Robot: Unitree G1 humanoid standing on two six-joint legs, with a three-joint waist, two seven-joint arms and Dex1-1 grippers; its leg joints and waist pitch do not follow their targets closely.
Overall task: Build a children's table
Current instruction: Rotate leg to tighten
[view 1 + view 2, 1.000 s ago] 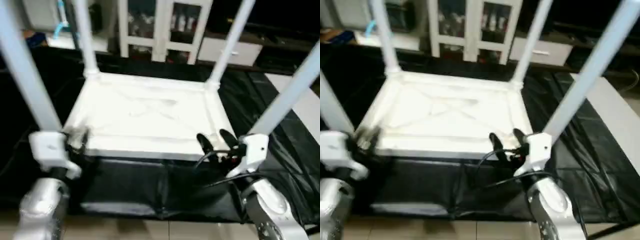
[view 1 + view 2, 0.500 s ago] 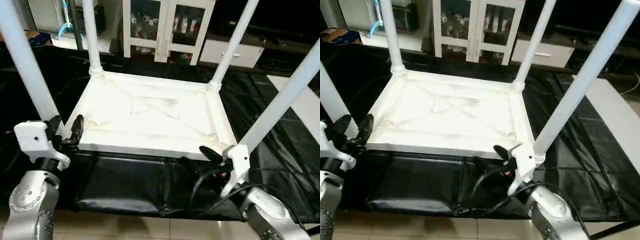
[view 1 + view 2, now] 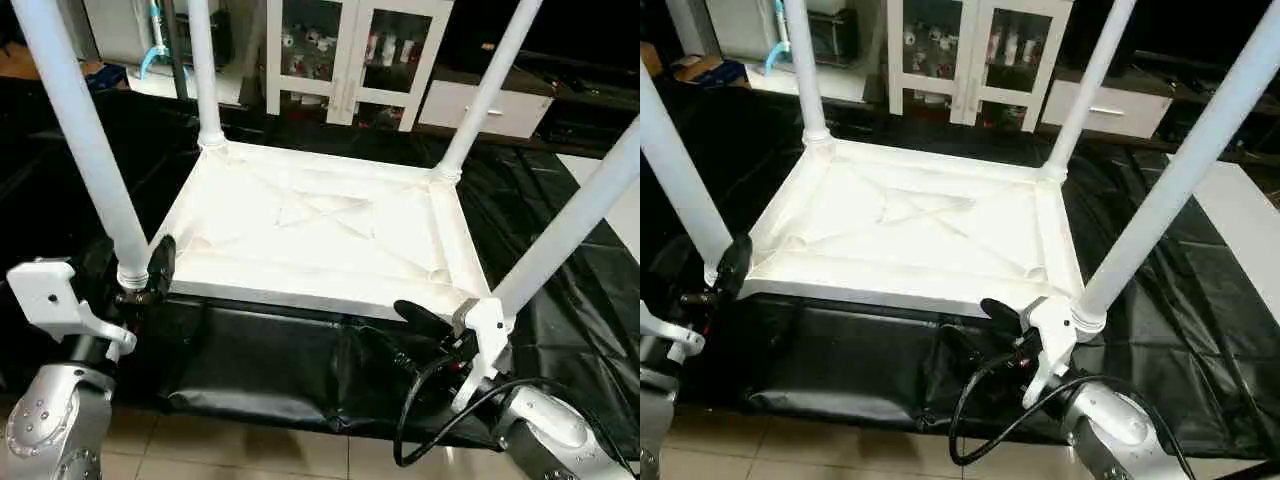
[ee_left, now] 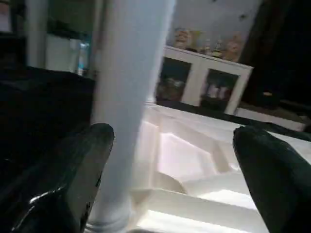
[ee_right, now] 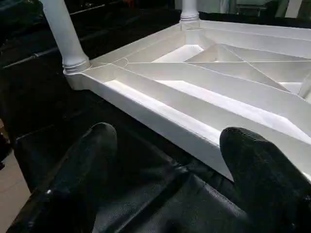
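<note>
On black sheet (image 3: 270,370): tabletop (image 3: 320,235) upside down, four legs (image 3: 80,140) socketed. Left gripper (image 4: 170,184) fingers spread around near-left leg; right gripper (image 5: 165,179) spread, empty.

text: none readable | labels: none | cabinet (image 3: 360,60) contents: possibly labelled, too small to tell

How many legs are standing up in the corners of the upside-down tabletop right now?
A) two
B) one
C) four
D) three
C: a leg rises from each corner of the tabletop: near left, far left, far right and near right.
</note>
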